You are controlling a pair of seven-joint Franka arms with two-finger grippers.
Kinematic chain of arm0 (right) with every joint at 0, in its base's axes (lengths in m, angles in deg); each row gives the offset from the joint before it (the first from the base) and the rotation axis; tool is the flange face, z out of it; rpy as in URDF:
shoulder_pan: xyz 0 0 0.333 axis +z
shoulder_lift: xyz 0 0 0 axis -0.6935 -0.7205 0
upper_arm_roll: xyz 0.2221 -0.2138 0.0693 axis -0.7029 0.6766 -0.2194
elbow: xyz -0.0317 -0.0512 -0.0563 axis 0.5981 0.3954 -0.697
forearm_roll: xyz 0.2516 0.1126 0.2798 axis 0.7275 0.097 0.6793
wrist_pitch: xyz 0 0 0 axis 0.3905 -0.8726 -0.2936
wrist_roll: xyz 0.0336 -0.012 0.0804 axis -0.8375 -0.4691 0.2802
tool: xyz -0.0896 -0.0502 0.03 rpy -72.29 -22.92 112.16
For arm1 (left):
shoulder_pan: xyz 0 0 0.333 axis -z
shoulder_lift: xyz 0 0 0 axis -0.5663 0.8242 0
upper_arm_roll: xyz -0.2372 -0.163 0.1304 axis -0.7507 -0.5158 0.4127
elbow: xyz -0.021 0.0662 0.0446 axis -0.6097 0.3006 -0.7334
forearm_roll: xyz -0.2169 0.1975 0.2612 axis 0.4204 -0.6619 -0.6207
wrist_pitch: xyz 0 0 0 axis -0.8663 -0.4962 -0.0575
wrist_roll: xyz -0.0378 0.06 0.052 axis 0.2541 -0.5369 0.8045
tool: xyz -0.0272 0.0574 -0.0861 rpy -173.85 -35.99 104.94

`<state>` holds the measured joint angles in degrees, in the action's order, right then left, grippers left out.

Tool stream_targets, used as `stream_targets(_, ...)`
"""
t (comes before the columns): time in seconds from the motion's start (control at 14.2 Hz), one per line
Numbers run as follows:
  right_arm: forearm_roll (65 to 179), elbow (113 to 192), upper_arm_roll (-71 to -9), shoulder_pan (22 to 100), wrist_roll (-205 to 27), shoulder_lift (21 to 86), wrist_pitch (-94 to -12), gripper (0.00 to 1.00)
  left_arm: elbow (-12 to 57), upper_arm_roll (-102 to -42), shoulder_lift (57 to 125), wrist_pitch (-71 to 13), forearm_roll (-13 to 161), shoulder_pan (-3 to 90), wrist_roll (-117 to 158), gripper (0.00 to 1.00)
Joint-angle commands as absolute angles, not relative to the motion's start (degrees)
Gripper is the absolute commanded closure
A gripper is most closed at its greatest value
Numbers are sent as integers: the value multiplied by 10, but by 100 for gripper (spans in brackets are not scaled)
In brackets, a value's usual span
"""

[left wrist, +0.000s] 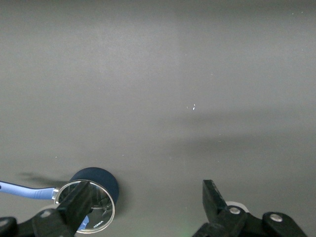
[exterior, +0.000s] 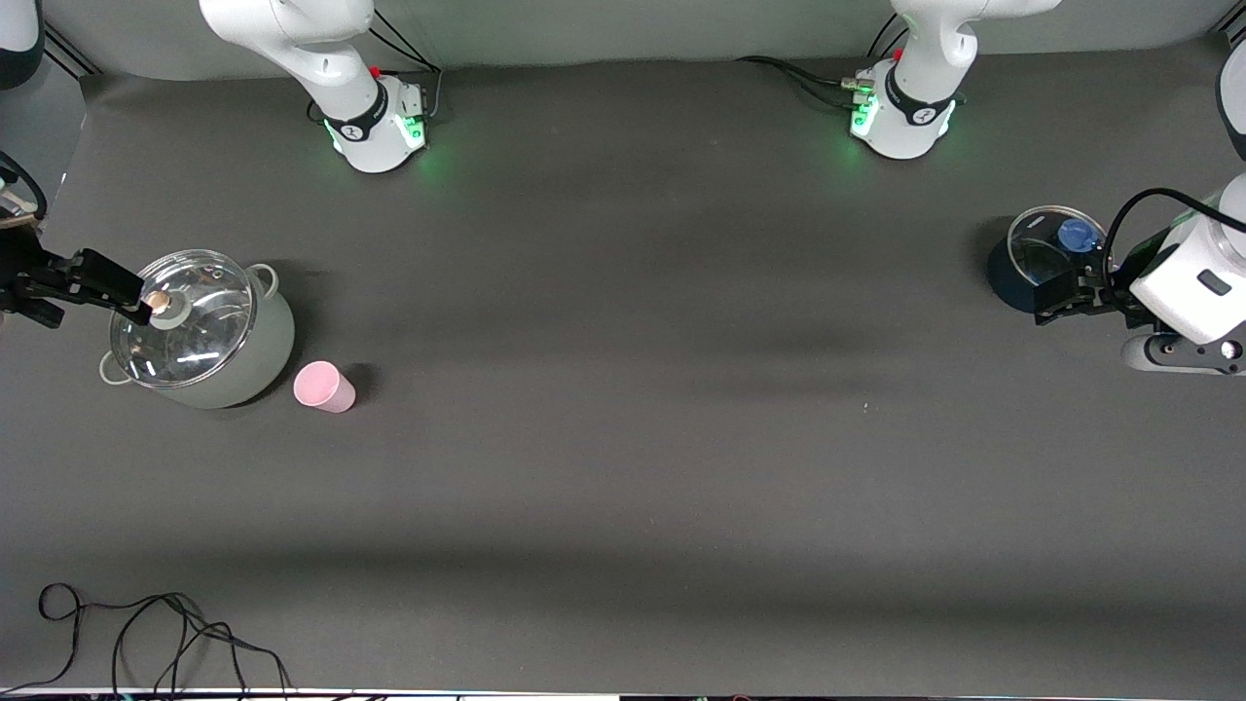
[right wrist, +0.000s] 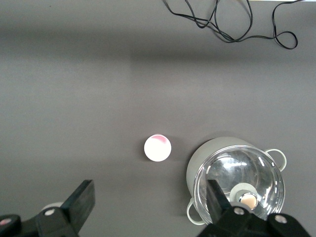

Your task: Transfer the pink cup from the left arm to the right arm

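Note:
The pink cup (exterior: 324, 387) stands alone on the table beside a grey-green pot, nearer to the front camera than the pot; it also shows in the right wrist view (right wrist: 157, 147). No gripper touches it. My right gripper (exterior: 95, 312) is open and empty at the right arm's end of the table, with one finger over the pot's glass lid; in its wrist view (right wrist: 148, 207) the jaws stand wide apart. My left gripper (exterior: 1056, 300) is open and empty at the left arm's end, beside a dark blue pot; in its wrist view (left wrist: 145, 202) the jaws are wide apart.
The grey-green pot (exterior: 263, 350) has a glass lid with a knob (right wrist: 207, 153). The dark blue pot (exterior: 1007, 277) has a glass lid and a pale blue handle (left wrist: 98, 177). A loose black cable (exterior: 146, 633) lies at the table edge nearest the front camera.

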<state>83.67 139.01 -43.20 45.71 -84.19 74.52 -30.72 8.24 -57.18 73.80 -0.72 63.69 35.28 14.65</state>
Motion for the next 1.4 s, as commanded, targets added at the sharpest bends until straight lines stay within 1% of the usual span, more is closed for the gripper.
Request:
stream_targets(0.0, 845, 1377, -425, 460, -854, 742, -288, 0, 75, -571, 738, -9, 639, 352, 139, 0)
stream_targets(0.56, 848, 1392, -424, 459, -854, 757, -283, 0, 75, -571, 738, -9, 639, 352, 140, 0)
stream_targets(0.84, 848, 1393, -435, 447, -854, 759, -281, 0, 75, -571, 739, -9, 639, 352, 139, 0)
stream_targets(1.33, 848, 1377, -438, 447, -855, 735, -271, 0, 75, -571, 738, -9, 639, 352, 140, 0)
